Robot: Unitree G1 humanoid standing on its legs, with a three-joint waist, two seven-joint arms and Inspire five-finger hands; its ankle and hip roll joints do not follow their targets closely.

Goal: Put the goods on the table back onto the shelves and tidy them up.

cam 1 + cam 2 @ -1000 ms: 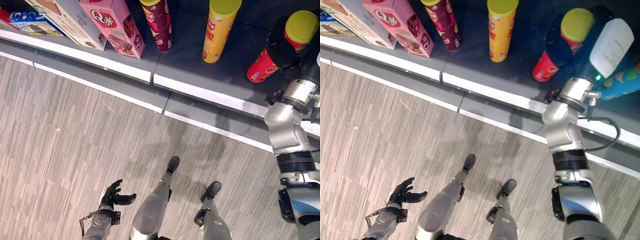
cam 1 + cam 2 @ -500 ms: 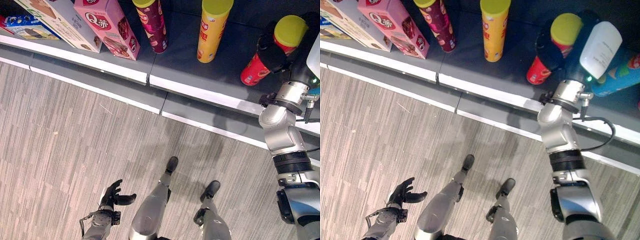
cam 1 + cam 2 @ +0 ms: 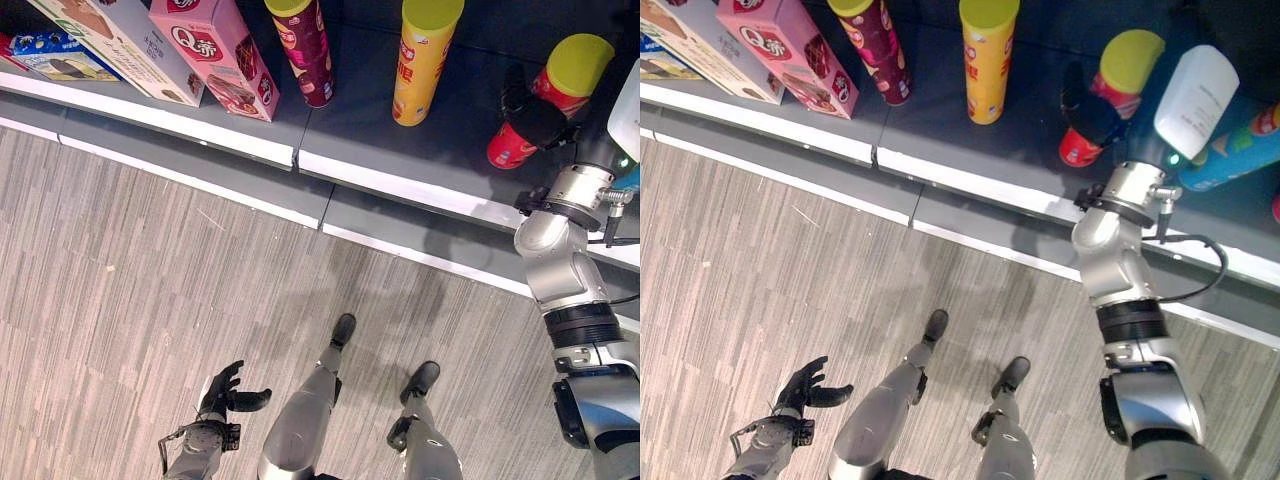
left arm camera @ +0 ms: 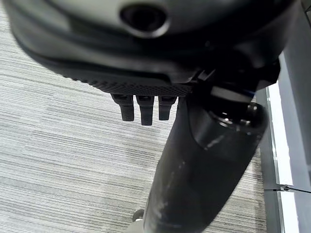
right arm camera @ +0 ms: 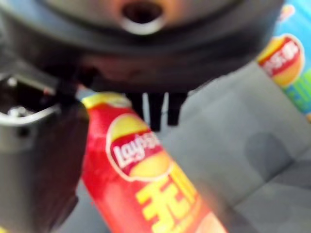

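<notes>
Right hand lets go of red can on the shelf

Right hand [image 3: 535,118] is opening round the red can [image 3: 548,92] with a yellow-green lid, upright on the shelf [image 3: 400,175], right of the yellow can [image 3: 420,60].

From the right eye, the left hand [image 3: 805,388] hangs relaxed over the floor, well below the shelf.

At the right wrist, the red can [image 5: 141,179] shows a logo and sits against the thumb. Judging by this, placement is nearly done; it stands upright and the hand is letting go.

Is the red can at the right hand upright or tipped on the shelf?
Upright: the red can stands on its base on the shelf, with the right hand around it.
</notes>
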